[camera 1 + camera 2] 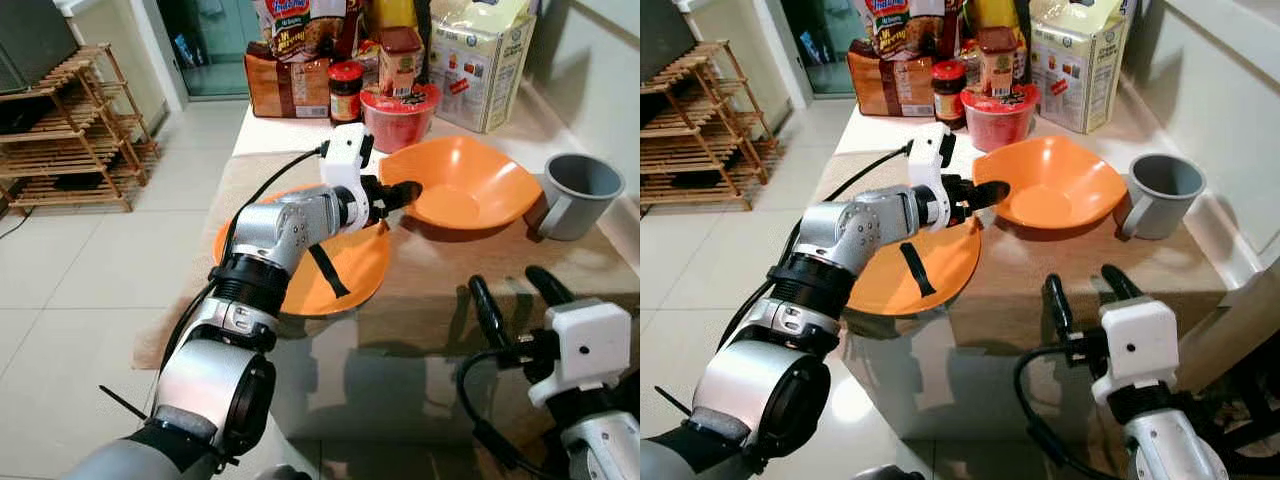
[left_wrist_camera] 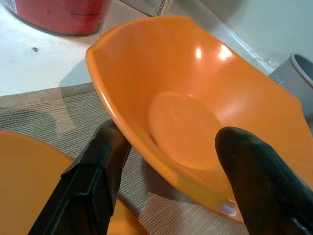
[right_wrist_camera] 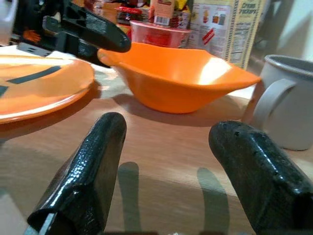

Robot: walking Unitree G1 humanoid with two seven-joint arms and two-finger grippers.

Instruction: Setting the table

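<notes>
1. My left tool was at the near-left rim of the orange bowl, its fingers parted and straddling that rim: one finger outside against the wall, the other finger inside over the hollow. I could not tell whether they had pinched tight yet; I judged the hold about to be made.
2. The bowl sat on the woven mat on the bench, straight ahead of the left tool, with its flat bottom down and its wide mouth up.
3. Just beside the bowl, under my left forearm, lay the orange plate with a black utensil on it, the plate's near edge overhanging the bench.
4. My right tool hovered open and empty over the near edge of the bench, well short of the bowl, so the left arm was the nearer one.
5. The grey mug stood just to the right of the bowl; food packets and a red tub crowded behind it.
</notes>
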